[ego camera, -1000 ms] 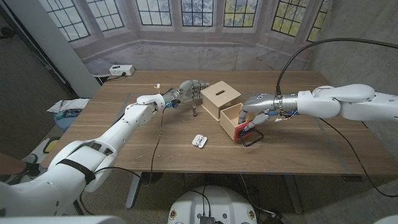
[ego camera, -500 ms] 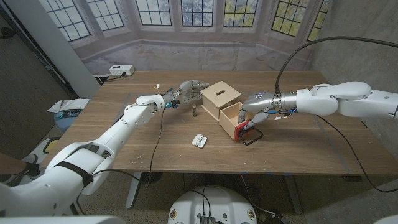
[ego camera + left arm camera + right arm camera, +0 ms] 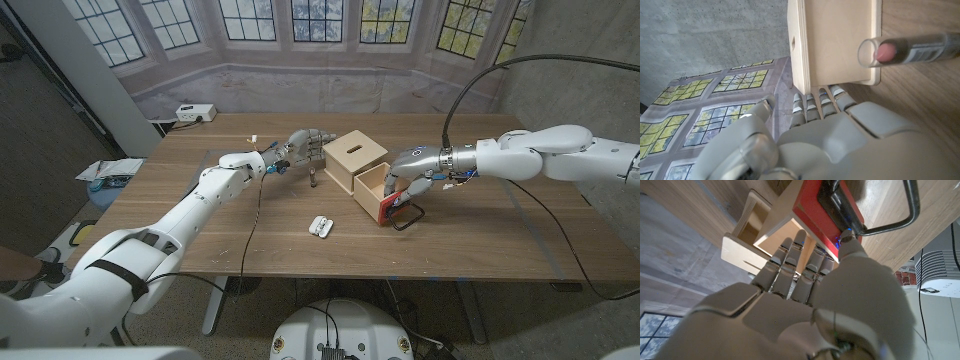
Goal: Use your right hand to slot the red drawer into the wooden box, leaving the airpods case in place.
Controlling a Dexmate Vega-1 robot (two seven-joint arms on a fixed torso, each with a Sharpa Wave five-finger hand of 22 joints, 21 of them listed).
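Note:
The wooden box (image 3: 355, 157) stands mid-table with the red drawer (image 3: 388, 206) partly inside its open right side. My right hand (image 3: 412, 175) grips the drawer's outer end: in the right wrist view the thumb presses the red front (image 3: 819, 211) beside the black handle loop (image 3: 900, 219), and the fingers (image 3: 790, 260) reach inside the drawer, behind its front. My left hand (image 3: 305, 147) touches the box's far left side, fingertips (image 3: 815, 100) against the box wall (image 3: 835, 40). The white airpods case (image 3: 320, 226) lies on the table in front of the box, apart from both hands.
A clear tube with a pink end (image 3: 910, 49) stands upright by the box near my left hand; it is a small dark object (image 3: 313, 180) in the head view. A white power strip (image 3: 194, 112) sits at the table's far left corner. Papers (image 3: 108, 170) lie off the left edge.
My right hand and the red drawer have shifted slightly back, toward the box. The left hand, box and airpods case have stayed put.

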